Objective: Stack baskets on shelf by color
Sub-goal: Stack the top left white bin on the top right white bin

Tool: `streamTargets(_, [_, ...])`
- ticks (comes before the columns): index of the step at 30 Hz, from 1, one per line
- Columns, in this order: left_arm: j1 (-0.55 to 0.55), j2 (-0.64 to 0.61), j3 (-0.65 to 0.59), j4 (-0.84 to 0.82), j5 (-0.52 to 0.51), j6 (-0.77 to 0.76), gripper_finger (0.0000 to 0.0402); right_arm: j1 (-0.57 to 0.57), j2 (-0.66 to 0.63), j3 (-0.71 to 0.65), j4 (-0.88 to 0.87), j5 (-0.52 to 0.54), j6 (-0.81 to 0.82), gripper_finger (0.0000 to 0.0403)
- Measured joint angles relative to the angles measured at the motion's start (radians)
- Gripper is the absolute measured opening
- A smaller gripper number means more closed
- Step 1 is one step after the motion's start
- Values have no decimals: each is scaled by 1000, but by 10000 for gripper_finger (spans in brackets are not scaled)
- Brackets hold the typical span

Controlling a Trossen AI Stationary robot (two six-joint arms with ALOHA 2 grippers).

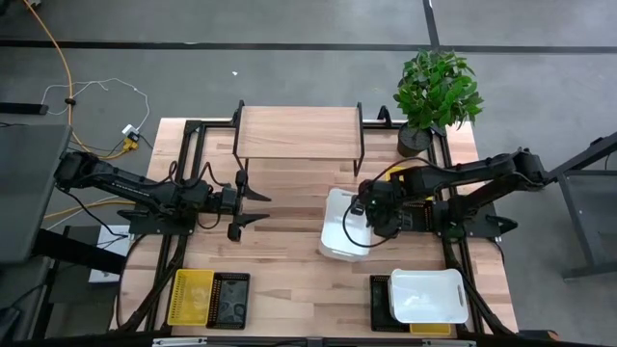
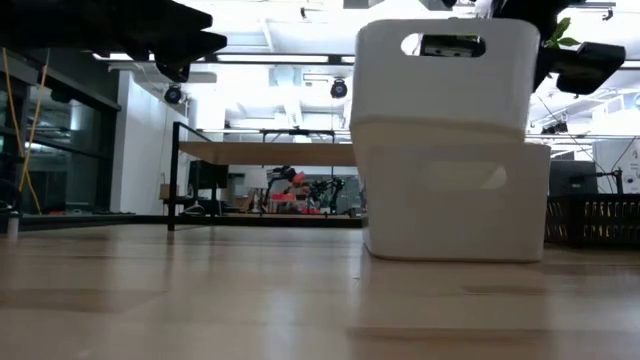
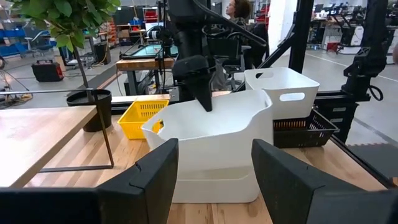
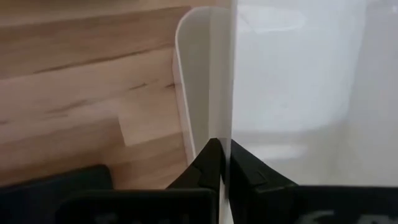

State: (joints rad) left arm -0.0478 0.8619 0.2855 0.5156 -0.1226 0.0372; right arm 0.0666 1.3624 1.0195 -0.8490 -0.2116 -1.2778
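Observation:
Two white baskets [image 1: 344, 228] stand nested at mid-table, the upper one [image 2: 445, 70] inside the lower one [image 2: 450, 200], which rests on the tabletop. My right gripper [image 1: 360, 211] is shut on the upper basket's right wall. My left gripper [image 1: 253, 207] hovers open to the left of the stack, touching nothing. The shelf [image 1: 299, 132] stands at the far edge. A yellow basket [image 1: 191, 294] and a black basket [image 1: 229, 300] lie near left. A third white basket [image 1: 428, 294] sits on a black one [image 1: 380, 301] near right. Another yellow basket [image 3: 143, 115] lies beyond the stack. My right gripper [image 4: 224, 149] pinches the upper white basket's side wall at its rim [image 4: 219, 127], one finger [image 4: 208, 163] outside and one finger [image 4: 249, 169] inside. It comes from above, slanting in from the table's right. The basket sits nested in the lower white basket.
A potted plant [image 1: 434, 92] stands at the far right corner beside the shelf. Black frame rails [image 1: 183, 164] run along both table sides. Bare wood lies between the shelf and the nested stack. A person [image 3: 239, 9] shows in the room beyond the table.

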Motion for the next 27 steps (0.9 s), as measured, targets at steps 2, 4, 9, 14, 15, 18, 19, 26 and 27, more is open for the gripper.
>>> streamTargets(2, [0, 0, 0, 0, 0, 0, 193, 0, 0, 0, 0, 0, 39, 0])
streamTargets(4, [0, 0, 0, 0, 0, 0, 193, 0, 0, 0, 3, 1, 74, 0])
streamTargets(9, [0, 0, 0, -1, 0, 0, 193, 0, 0, 0, 61, 2, 204, 0])
streamTargets(14, [0, 0, 0, -3, 0, 0, 193, 0, 0, 0, 81, 1, 256, 0])
streamTargets(15, [0, 0, 0, -3, 0, 0, 193, 0, 0, 0, 80, 1, 251, 0])
streamTargets(18, [0, 0, 0, -3, 0, 0, 193, 0, 0, 0, 83, 14, 233, 0])
streamTargets(19, [0, 0, 0, -3, 0, 0, 193, 0, 0, 0, 85, 30, 228, 0])
streamTargets(26, [0, 0, 0, -3, 0, 0, 193, 0, 0, 0, 115, 111, 169, 0])
streamTargets(27, [0, 0, 0, -3, 0, 0, 193, 0, 0, 0, 130, 116, 183, 0])
